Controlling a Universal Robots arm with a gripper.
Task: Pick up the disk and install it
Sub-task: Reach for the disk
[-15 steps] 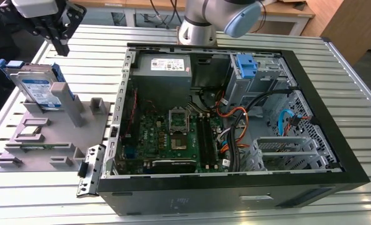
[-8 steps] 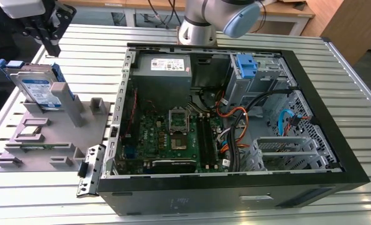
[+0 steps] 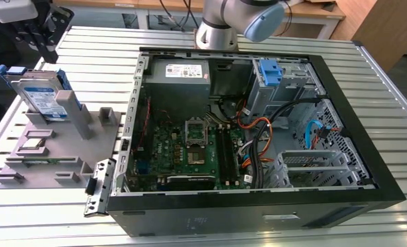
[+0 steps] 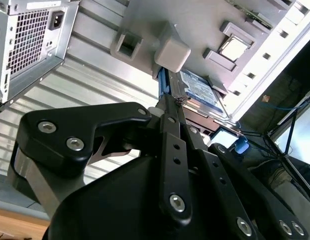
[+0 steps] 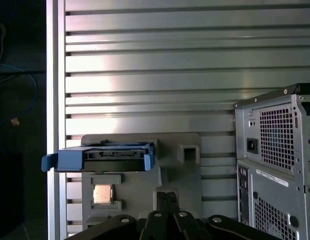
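The disk [image 3: 42, 95] stands on edge in a slot of the grey holder [image 3: 59, 154], at the exterior view's left. It is silver with a blue-and-white label and a blue bracket around it. My gripper [image 3: 51, 54] hangs above and slightly behind it, not touching it. In the first wrist view the disk [image 5: 102, 156] shows edge-on as a blue frame, and the gripper [image 5: 166, 196] is shut with nothing between its fingers. The second wrist view has the disk's label [image 4: 200, 90] just beyond the closed fingertips [image 4: 167, 102].
An open computer case [image 3: 368, 170] lies on the slatted metal table [image 3: 100, 51], with its motherboard [image 3: 189, 149], cables and grey power supply [image 3: 179, 72] exposed. A bare blue bracket [image 3: 270, 72] sits in the drive bay. A chip [image 5: 101, 194] rests in the holder.
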